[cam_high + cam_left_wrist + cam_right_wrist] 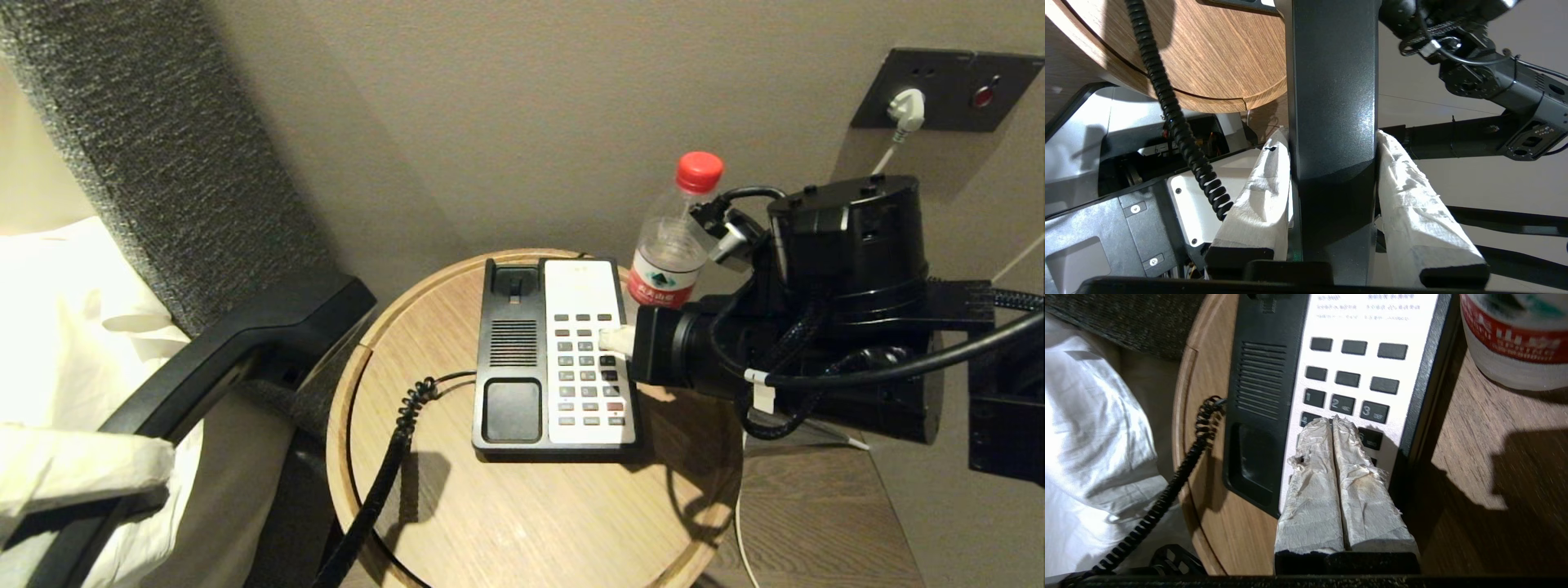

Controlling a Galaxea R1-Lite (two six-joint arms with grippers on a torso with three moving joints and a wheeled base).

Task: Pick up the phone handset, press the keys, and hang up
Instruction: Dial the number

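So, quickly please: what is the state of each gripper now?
Left gripper: shut on the phone handset, held off the table.
Right gripper: shut, holding nothing, tips at the keypad.

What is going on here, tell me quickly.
A two-armed robot is working a desk phone on a round wooden table. Its left pincer is shut on the phone handset, holding it off the phone base, out to the left of the table, with the coiled cord trailing down. Its right pincer, fingers together, has its tips on the keypad, around the middle number keys. A water bottle stands just to the right of the phone. The handset is not yet hung up.
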